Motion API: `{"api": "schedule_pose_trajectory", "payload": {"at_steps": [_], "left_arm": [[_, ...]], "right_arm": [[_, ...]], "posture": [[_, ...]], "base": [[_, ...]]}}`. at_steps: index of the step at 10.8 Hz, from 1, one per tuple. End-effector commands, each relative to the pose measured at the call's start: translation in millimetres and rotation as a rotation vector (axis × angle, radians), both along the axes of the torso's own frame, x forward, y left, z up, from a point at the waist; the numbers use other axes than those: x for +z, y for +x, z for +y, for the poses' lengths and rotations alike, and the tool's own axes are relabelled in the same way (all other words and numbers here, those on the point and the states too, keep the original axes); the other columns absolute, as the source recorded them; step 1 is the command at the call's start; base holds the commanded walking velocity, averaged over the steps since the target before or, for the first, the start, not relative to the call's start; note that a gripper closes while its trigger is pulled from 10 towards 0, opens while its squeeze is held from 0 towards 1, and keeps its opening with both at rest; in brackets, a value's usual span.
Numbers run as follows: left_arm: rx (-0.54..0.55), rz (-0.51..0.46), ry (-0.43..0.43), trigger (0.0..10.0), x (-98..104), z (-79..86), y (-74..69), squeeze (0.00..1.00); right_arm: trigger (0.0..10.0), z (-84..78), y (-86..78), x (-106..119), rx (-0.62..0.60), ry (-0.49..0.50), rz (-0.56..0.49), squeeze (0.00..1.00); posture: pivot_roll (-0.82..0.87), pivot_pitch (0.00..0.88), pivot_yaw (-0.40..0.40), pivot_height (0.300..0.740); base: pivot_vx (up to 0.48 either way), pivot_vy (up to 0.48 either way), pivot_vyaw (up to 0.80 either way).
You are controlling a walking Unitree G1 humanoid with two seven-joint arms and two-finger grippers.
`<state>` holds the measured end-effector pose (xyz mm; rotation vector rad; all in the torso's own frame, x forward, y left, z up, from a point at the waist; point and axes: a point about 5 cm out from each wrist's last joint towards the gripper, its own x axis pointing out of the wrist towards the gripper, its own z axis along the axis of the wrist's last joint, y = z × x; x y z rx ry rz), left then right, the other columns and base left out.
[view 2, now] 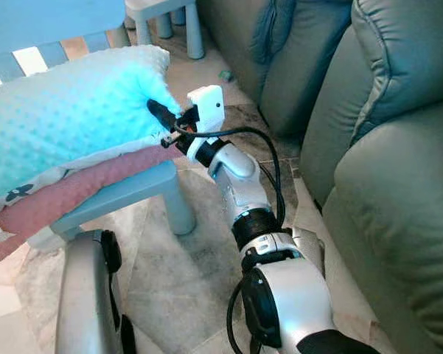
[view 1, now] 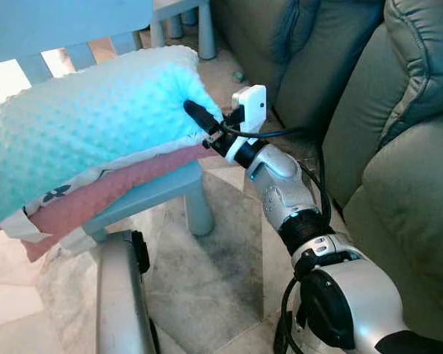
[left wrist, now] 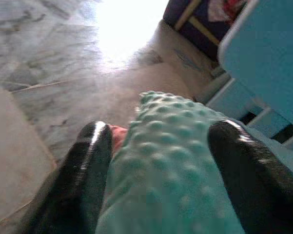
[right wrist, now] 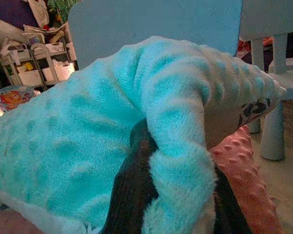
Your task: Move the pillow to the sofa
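Teal dotted pillow point(view 1: 81, 125) lies on a pink cushion point(view 1: 96, 195) on the small blue chair point(view 1: 169, 188), pinched by right tool point(view 1: 203, 122) at 3 o'clock, left tool point(left wrist: 161, 170) open around its far end; sofa point(view 1: 398, 169) transfer remains.

Head stereo pair looks forward and down from above; both eyes share the same scene: turquoise pillow point(view 1: 81, 125) on a small blue chair point(view 1: 158, 192), right arm, sofa point(view 1: 398, 147) on the right, w/ only a slight sideways shift between them. Left wrist cam sits very near, looking along the left claw point(left wrist: 161, 165) over the pillow toward the floor. Right wrist cam, also very close, faces along the right claw point(right wrist: 170, 195) into the pillow, chair backs behind.
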<state>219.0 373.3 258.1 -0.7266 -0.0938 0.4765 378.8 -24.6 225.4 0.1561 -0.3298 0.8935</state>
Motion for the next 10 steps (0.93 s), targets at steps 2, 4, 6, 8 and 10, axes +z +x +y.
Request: {"api": "schedule_pose_trajectory", "payload": {"at_steps": [2, 4, 6, 8, 10], "left_arm": [[0.029, 0.029, -0.032, 10.0, -12, 7.7, -5.8, 1.00], [0.005, 0.029, -0.101, 10.0, -28, 13.6, 4.2, 1.00], [-0.045, 0.058, -0.156, 10.0, -52, 12.1, 35.9, 1.00], [-0.095, 0.012, -0.170, 10.0, -56, 8.8, 66.5, 1.00], [-0.154, -0.003, -0.144, 10.0, -55, -0.8, 89.3, 0.00]], "right_arm": [[0.0, 2.2, -1.6, 5, 0.007, 0.003, -0.031, 0.00], [0.0, 2.5, -2.0, 7, 0.010, 0.006, -0.035, 0.00], [0.0, 2.2, -2.3, 10, 0.012, 0.009, -0.048, 0.00], [0.0, -0.5, -2.8, 10, 0.007, 0.009, -0.054, 0.00], [0.0, -1.3, -4.3, 9, 0.007, 0.002, -0.062, 0.00]], "posture": [[0.00, 0.158, 0.042, 0.347], [-0.01, 0.161, 0.039, 0.347], [-0.05, 0.161, 0.036, 0.347], [-0.07, 0.165, 0.030, 0.347], [-0.09, 0.166, 0.031, 0.347]], "base": [[0.000, 0.000, 0.00], [0.000, 0.000, 0.00], [0.000, 0.000, 0.00], [0.000, 0.000, 0.00], [0.000, 0.000, 0.00]]}}
